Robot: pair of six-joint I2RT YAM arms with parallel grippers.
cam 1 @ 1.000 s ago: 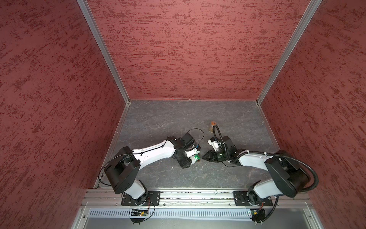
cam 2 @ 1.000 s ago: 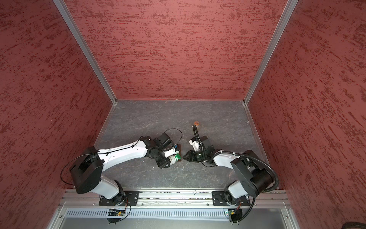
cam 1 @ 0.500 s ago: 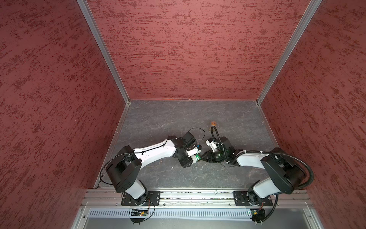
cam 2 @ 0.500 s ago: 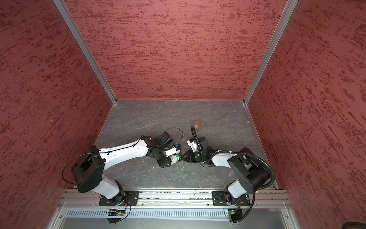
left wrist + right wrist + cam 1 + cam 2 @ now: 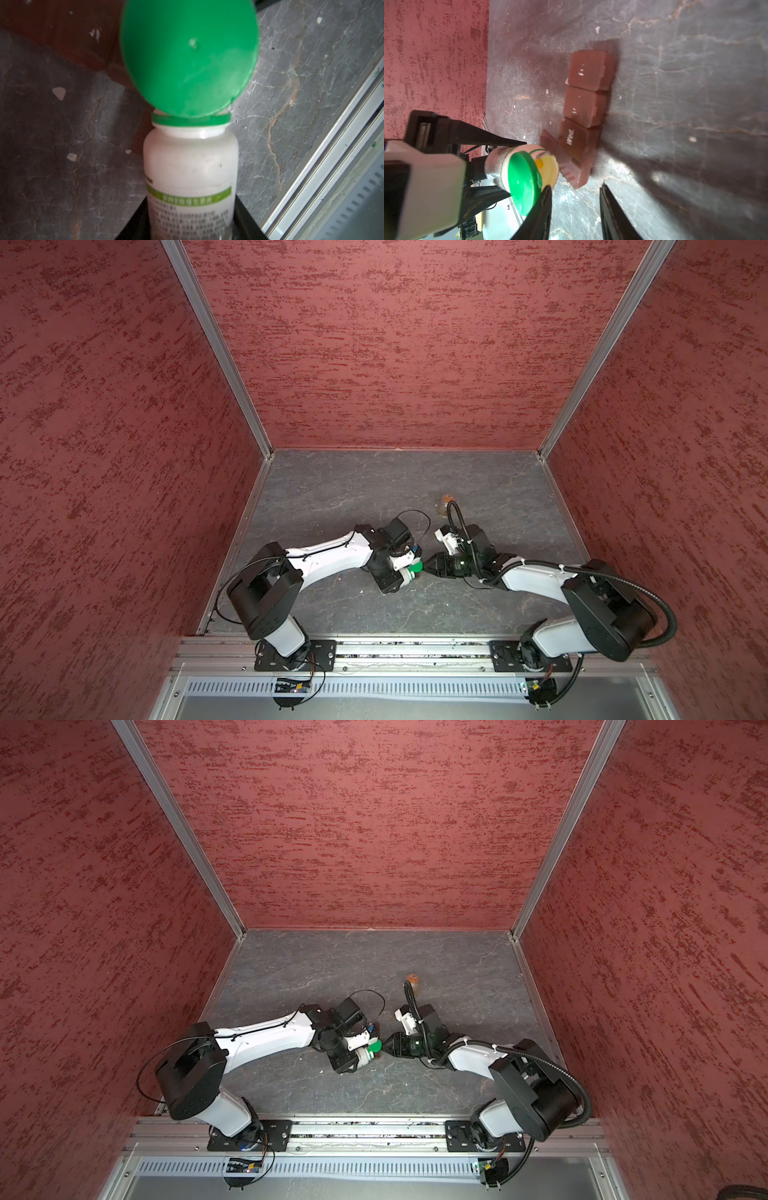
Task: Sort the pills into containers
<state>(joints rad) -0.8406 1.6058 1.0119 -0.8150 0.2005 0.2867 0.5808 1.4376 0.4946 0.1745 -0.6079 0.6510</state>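
Three walls (image 5: 395, 344) of rough, red-streaked plaster close in a grey worktop (image 5: 332, 497) veined like slate. Bare metal posts (image 5: 232, 364) stand in the corners and a metal rail (image 5: 395, 649) runs along the front edge. The left arm (image 5: 328, 558) and right arm (image 5: 536, 578), white shells with black joints, reach in from that rail and meet at a bottle (image 5: 190, 166).

The left jaws are clamped on the bottle's body, one black finger on each side, holding it roughly level with its mouth toward the right jaws. The right jaws stand apart with nothing between them. One tip is just beside the edge of the lid (image 5: 187, 62); I cannot tell whether it touches.

The bottle is round, frosted white plastic with a green-banded printed label. Its smooth green flip lid hangs open on its hinge, and something yellow shows in the mouth. Just beyond the mouth lies a brown, translucent pill box (image 5: 583, 104), a row of square cells, one marked "Wed."; the cell nearest the bottle seems to have its flap open. Farther beyond the bottle stands a small orange-topped jar (image 5: 446, 502). White flecks (image 5: 59, 92) dot the worktop around the bottle.
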